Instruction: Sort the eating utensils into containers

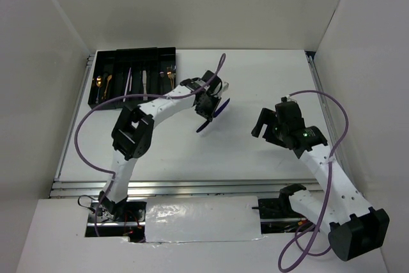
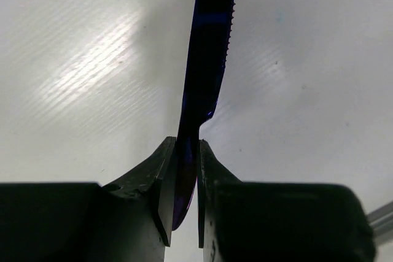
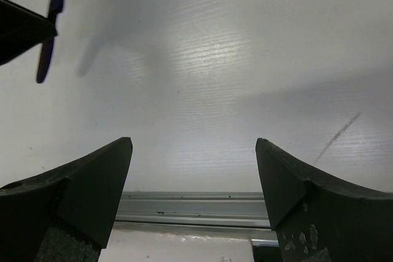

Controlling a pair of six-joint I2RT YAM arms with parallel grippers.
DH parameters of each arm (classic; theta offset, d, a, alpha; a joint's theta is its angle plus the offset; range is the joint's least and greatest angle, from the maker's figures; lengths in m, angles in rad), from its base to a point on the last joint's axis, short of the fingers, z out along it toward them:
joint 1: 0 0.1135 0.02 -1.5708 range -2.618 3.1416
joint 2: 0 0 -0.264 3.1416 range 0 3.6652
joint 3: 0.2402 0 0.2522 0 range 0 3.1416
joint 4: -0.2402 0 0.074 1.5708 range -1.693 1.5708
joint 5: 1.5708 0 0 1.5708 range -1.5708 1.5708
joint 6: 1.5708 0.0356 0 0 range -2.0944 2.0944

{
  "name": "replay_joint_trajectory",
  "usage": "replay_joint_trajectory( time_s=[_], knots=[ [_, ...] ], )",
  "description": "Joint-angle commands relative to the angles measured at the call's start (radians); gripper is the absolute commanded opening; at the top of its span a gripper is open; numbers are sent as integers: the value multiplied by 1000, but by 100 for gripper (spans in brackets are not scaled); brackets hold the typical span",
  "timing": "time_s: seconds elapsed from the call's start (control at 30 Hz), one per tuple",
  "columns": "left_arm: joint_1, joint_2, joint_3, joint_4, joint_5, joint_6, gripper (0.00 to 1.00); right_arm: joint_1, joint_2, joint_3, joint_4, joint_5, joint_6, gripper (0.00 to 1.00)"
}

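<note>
Near the right edge of the bench [image 1: 268,164], the right end effector [image 3: 193,148] gapes wide, holding nothing. Mid-bench, the left end effector [image 2: 184,176] pinches a glossy blue-black serrated metal knife [image 2: 207,53] near its handle, with the blade jutting beyond the fingertips, clear of the surface. At the far-left corner sits a flat black slotted cutlery tray [image 1: 134,52] holding gold and silver utensils [image 1: 145,80].

A white bench [image 1: 268,87] is enclosed by plain white panels, with a back wall [image 1: 211,4] at 12 o'clock, a left wall [image 1: 32,75] at 9 o'clock and a right wall [image 1: 374,62] at 3 o'clock, while an aluminium rail [image 1: 192,187] is run along its 6 o'clock edge and soft glare [image 2: 92,65] is cast on its ribbed surface.
</note>
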Motion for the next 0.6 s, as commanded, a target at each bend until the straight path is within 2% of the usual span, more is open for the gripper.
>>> replay_joint_trajectory(
  time_s=[0.0, 0.27, 0.37, 0.47, 0.57],
  knots=[
    [36, -150, -5, 4, 42, -14, 0, -4, 0, 33, 30, 2, -7, 89],
    [218, -295, 13, -77, 59, -44, 0, -7, 2, 56, 30, 2, -7, 89],
    [307, -325, 3, -90, 16, -76, 0, -8, -8, 56, 30, 3, -7, 89],
    [436, -333, -14, -85, -36, -106, 0, -11, -8, 50, 35, -6, -8, 89],
    [491, -299, 2, -85, -68, -113, 0, -8, 12, 54, 35, -12, -7, 89]
  ],
)
